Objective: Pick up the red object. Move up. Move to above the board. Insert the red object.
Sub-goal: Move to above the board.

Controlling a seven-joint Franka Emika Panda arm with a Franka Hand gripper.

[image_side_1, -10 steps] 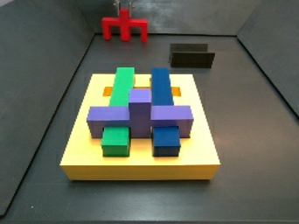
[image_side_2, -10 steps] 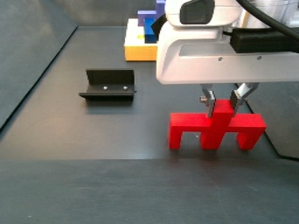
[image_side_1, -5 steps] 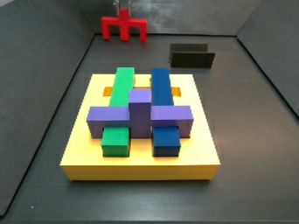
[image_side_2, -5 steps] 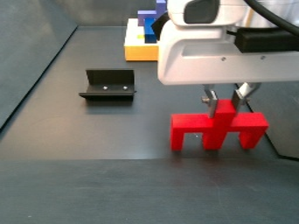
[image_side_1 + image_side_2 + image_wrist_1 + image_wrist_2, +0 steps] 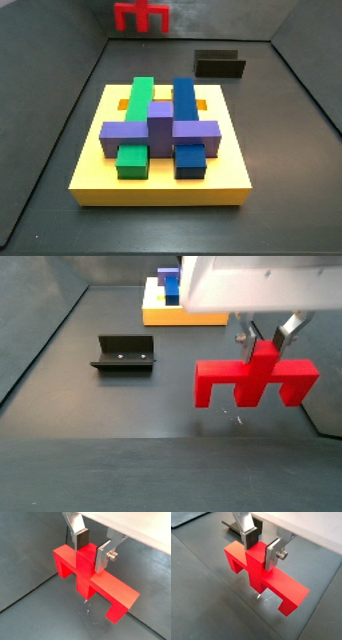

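- Two silver fingers [image 5: 101,556] of my gripper [image 5: 90,548] clamp the upright stem of the red object [image 5: 93,582]; in both wrist views the dark pads press the stem from opposite sides, so my gripper is closed on that piece [image 5: 264,579].
- In a side view my gripper [image 5: 266,340] hangs at the right of the scene, its white housing cut off by the upper edge; the red object [image 5: 257,380] is held with its bar level and its legs pointing down, clear of the dark floor [image 5: 120,406], with a faint reflection beneath it.
- In a side view the red object [image 5: 142,16] appears at the far end of the enclosure, partly cropped by the upper edge; my fingers cannot be made out there.
- The board [image 5: 160,188] lies well apart from the red object, in the near middle of that view; it bears a green block [image 5: 138,98] on the left, a blue block [image 5: 185,98] on the right, and a purple block [image 5: 159,127] crossing between them.
- The fixture [image 5: 123,353] stands on the floor to the left of the held piece; it also shows at far right beyond the board [image 5: 221,65].
- The board [image 5: 181,314] sits at the far edge in that view, beyond my gripper.
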